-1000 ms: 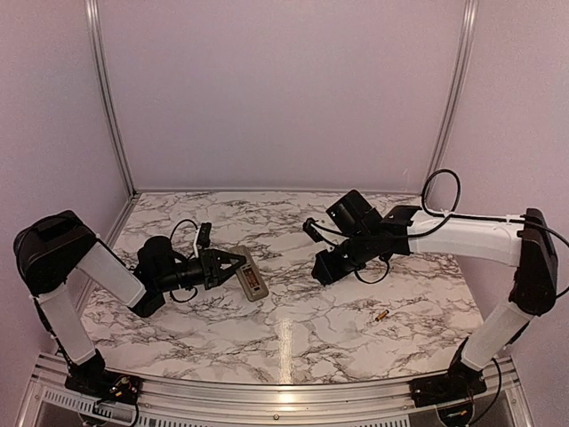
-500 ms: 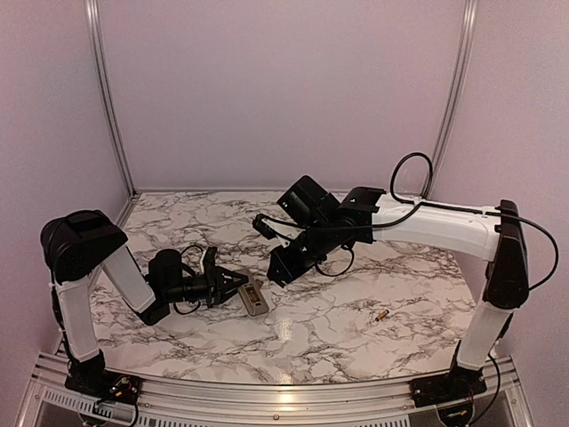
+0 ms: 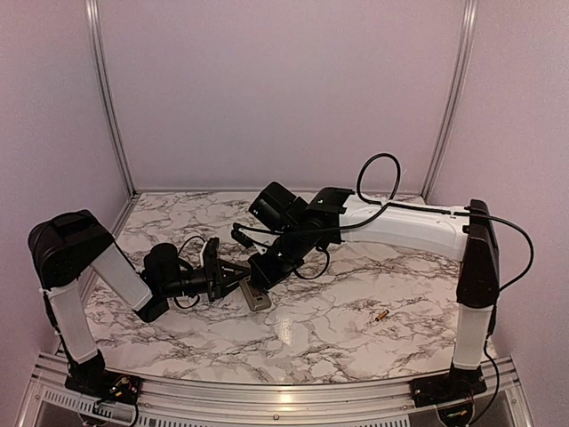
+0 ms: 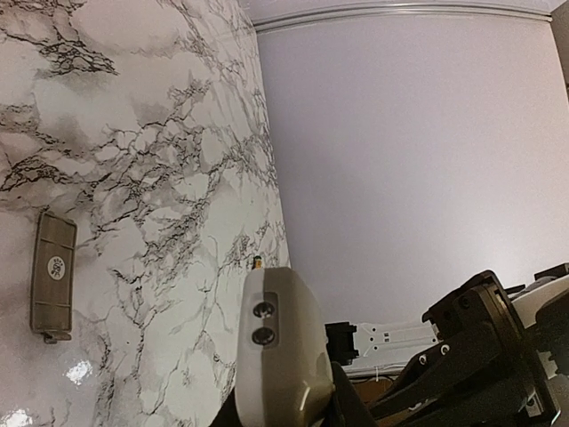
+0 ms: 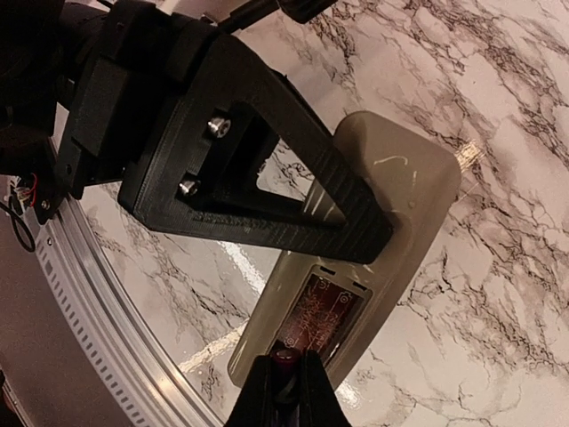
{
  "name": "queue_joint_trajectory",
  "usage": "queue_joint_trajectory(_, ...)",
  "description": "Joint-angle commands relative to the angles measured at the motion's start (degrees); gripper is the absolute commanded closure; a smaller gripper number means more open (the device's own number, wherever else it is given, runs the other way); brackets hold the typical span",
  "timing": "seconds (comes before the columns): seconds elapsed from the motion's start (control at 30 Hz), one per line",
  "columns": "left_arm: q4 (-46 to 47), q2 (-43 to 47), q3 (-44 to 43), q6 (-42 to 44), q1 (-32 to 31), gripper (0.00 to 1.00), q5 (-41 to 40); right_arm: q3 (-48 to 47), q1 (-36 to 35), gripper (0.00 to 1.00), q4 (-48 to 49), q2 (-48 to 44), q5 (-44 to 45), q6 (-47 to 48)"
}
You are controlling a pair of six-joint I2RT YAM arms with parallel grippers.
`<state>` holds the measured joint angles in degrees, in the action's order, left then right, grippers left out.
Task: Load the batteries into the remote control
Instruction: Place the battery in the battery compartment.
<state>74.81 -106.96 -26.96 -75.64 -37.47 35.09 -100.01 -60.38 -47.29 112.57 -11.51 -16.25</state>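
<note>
- The right end effector (image 5: 284, 388) is narrowed to a near-closed pinch. It grips a dark battery (image 5: 284, 358), whose reddish end pokes out just past the fingertips.
- That battery tip sits at the lower edge of the open battery compartment (image 5: 325, 317) in the remote control (image 5: 404, 200). Whether it touches the compartment cannot be told.
- The remote control shows its greyish back side, with the compartment's reddish-brown inside exposed.
- The left end effector (image 3: 231, 278) holds the remote control. One of its black ribbed fingers (image 5: 293, 209) lies clamped across the remote's back, just above the compartment.
- In the top view the two end effectors meet over the left half of the table (image 3: 338, 351). The remote juts out from the left one toward the near edge.
- The right arm (image 3: 400, 227) stretches from its base at the right across the middle of the table. The left arm (image 3: 116, 276) is folded low on the left side.
- A gold battery (image 3: 380, 316) lies on the marble-patterned table, well apart from both end effectors, toward the right.
- A flat grey cover piece (image 4: 53, 276) with a round label lies on the table, seen in the left wrist view, apart from the remote.
</note>
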Motion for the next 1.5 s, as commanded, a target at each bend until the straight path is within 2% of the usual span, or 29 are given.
queue_joint_trajectory(0.0, 26.69, 2.48, -1.52, -0.74, -0.32, 1.0, 1.01, -3.41, -0.4, 1.0, -3.27, 1.73, 0.39, -0.07)
queue_joint_trajectory(0.4, 26.7, 3.62, -1.54, -0.81, -0.41, 1.0, 0.56, -7.03, -0.45, 0.98, -4.35, 3.59, -0.23, -1.24)
queue_joint_trajectory(0.9, 26.87, 4.65, -1.25, -0.79, -0.41, 1.0, 0.76, -8.66, -0.47, 0.85, -5.61, 5.06, -0.18, -2.08)
queue_joint_trajectory(1.07, 26.86, 4.78, -1.32, -0.76, -0.44, 1.0, 0.82, -8.75, -0.44, 0.86, -5.77, 5.11, 0.67, -2.3)
queue_joint_trajectory(1.47, 26.83, 5.1, -1.65, -0.93, -0.41, 1.0, 0.86, -10.33, -0.44, 0.69, -6.72, 4.26, 0.5, -2.16)
